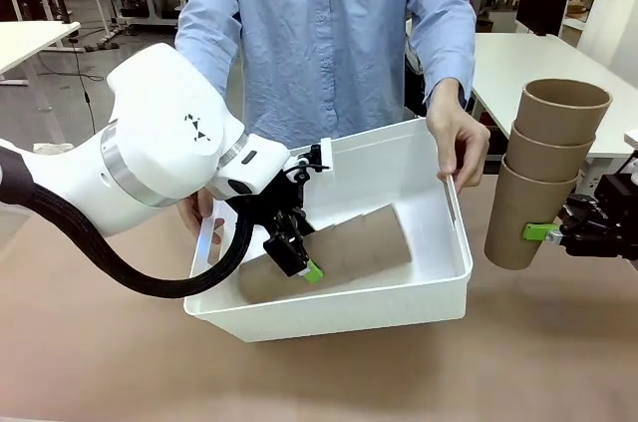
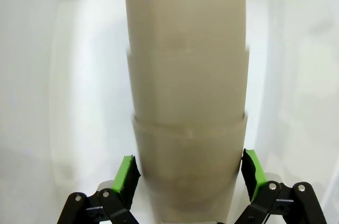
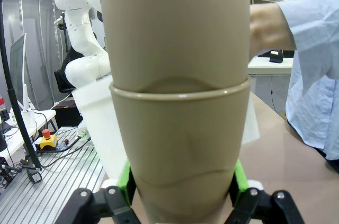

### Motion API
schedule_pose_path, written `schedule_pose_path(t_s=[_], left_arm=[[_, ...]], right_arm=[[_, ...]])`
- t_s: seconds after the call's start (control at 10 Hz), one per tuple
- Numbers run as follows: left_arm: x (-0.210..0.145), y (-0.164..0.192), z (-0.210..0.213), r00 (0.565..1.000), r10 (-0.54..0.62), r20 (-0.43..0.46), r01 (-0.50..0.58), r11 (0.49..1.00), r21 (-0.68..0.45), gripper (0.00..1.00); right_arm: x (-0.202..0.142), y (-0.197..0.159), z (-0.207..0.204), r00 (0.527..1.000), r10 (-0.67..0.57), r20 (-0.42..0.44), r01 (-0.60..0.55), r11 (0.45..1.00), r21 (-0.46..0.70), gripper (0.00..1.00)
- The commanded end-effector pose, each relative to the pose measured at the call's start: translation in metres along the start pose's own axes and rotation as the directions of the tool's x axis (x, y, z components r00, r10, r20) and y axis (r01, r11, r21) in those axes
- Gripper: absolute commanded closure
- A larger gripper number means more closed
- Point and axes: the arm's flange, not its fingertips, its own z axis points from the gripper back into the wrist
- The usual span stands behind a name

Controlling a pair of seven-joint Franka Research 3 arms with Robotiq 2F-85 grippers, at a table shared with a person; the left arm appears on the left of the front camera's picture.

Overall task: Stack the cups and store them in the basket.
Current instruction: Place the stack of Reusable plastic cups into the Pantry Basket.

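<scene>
**Two stacks of cups: one down in the basket, one in the air**

The left gripper is inside the basket, its green pads on either side of the lying stack, which rests on its side on the basket floor. The pads are at the paper or very nearly so, but they sit slack, not pinching.

The right gripper is clamped on the bottom cup of the upright stack, three cups deep. It hangs above the table, to the right of the basket and clear of it.

A person's hands hold the basket at both short sides.

Handling, as I judge it: the cups are paper, so light and with thin walls that dent under a hard squeeze. The matte surface should give decent friction. I'd grip low on the outermost cup (nesting stiffens it there). Tilt gently, since the inner cups are only wedged in and could slide out.
</scene>
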Motion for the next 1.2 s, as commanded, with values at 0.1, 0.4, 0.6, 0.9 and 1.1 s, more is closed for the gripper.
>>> schedule_pose_path(t_s=[0.1,0.4,0.6,0.9,1.1], left_arm=[[-0.002,-0.008,0.034,0.998,0.02,0.053,-0.015,0.996,-0.093,0.0],[-0.016,-0.014,0.112,0.988,0.051,0.147,-0.023,0.982,-0.185,0.0],[-0.041,-0.014,0.169,0.969,0.062,0.241,-0.013,0.98,-0.198,0.0],[-0.105,-0.006,0.237,0.935,0.057,0.349,-0.005,0.989,-0.148,0.0],[-0.158,0.001,0.266,0.931,0.069,0.357,-0.037,0.995,-0.098,0.0]], right_arm=[[0.005,-0.001,-0.002,1.0,0.011,0.001,-0.011,1.0,0.002,0.15],[0.005,-0.001,-0.002,1.0,0.011,0.001,-0.011,1.0,0.002,0.15],[0.005,-0.001,-0.002,1.0,0.011,0.001,-0.011,1.0,0.002,0.15],[0.005,-0.001,-0.002,1.0,0.011,0.001,-0.011,1.0,0.002,0.15],[0.005,-0.001,-0.002,1.0,0.011,0.001,-0.011,1.0,0.002,0.15]])
